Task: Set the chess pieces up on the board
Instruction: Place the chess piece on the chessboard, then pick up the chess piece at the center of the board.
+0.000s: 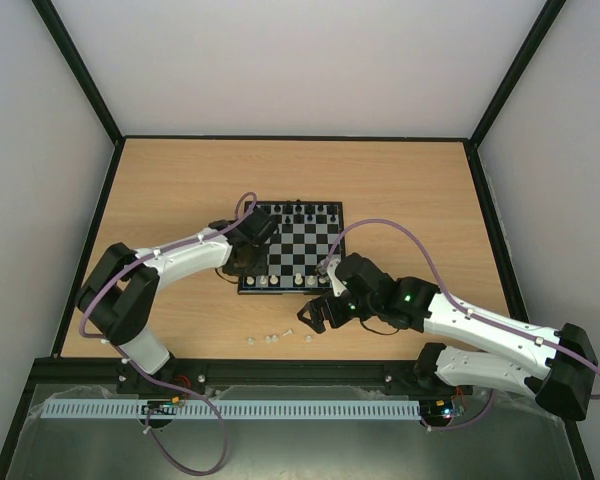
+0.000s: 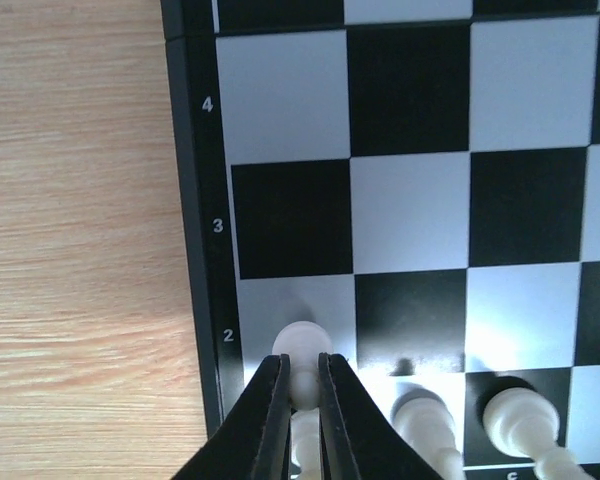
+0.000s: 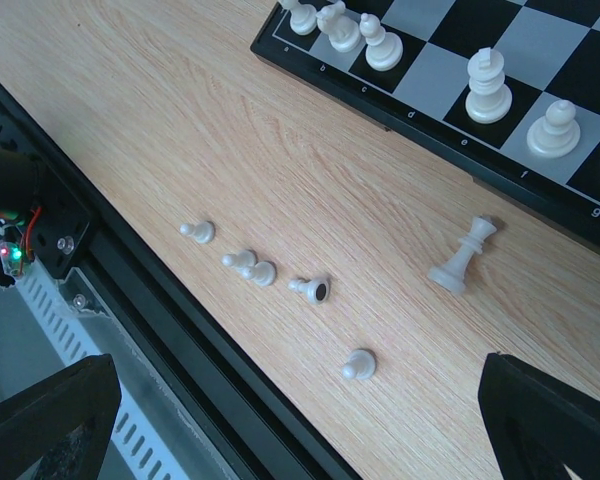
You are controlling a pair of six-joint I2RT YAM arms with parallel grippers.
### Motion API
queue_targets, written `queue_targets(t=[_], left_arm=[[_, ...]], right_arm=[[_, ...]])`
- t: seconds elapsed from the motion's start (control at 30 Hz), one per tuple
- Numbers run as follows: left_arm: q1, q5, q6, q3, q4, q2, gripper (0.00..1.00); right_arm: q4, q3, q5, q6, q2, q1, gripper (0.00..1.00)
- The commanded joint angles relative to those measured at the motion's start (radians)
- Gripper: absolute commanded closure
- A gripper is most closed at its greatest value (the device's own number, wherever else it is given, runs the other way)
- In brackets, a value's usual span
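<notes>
1. L gripper (image 2: 300,372): slim black tapered fingers almost together, clamped on the neck of a cream pawn (image 2: 302,345) w/ smooth round head. The pawn stands on the pale square by the "2" mark, in the board's edge column
2. Board (image 2: 193,200): glossy black & pale grey checks, thin black border w/ white numerals. It spreads ahead & right of the L gripper
3. Back-row pieces (image 2: 420,415): cream plastic, rounded tops, standing just right of the L gripper's fingers
4. Worktop (image 2: 80,220): light wood-grain laminate, left of the L gripper
5. R gripper (image 3: 298,372): blocky matte-black fingers wide apart, over bare worktop off the board's edge
6. Loose pawns (image 3: 260,272): four tiny cream ones in a ragged line ahead-left of the R gripper. One of them (image 3: 312,290) is tipped over, dark base showing
7. A fifth pawn (image 3: 358,365) sits about midway btwn the R gripper's fingers
8. Tall piece (image 3: 463,262): slender, crown-like top, flared base. It lies on its side ahead-right of the R gripper, near the board's border
</notes>
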Motion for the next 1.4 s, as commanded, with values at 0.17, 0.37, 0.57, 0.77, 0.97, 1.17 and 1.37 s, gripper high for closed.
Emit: queue_targets(t=[0.17,0.37,0.57,0.77,0.97,1.17,1.37], left_arm=[[0.007,-0.01,0.009,-0.017,-0.015,0.01,0.9],[0.007,-0.007,0.01,-0.012,-0.007,0.015,0.84],[0.007,-0.012,0.012,0.007,-0.006,0.008,0.8],[0.007,-0.025,0.012,0.048,-0.019,-0.013,0.7],[0.005,-0.036,0.007,0.079,-0.047,-0.051,0.68],[-0.057,-0.064,-0.038,0.071,-0.136,-0.192,0.62],[-0.167,-0.068,-0.123,-0.004,-0.239,-0.394,0.47]], right_arm=[[0.004,-0.016,-0.018,-0.01,-0.013,-0.003,0.01],[0.007,-0.018,-0.019,-0.01,-0.014,-0.002,0.01],[0.005,-0.018,-0.021,-0.01,-0.014,-0.003,0.01],[0.005,-0.018,-0.019,-0.01,-0.013,-0.002,0.01],[0.003,-0.018,-0.017,-0.01,-0.011,-0.003,0.01],[0.002,-0.014,-0.017,-0.012,-0.002,-0.003,0.01],[-0.003,-0.012,-0.009,-0.011,-0.002,-0.002,0.01]])
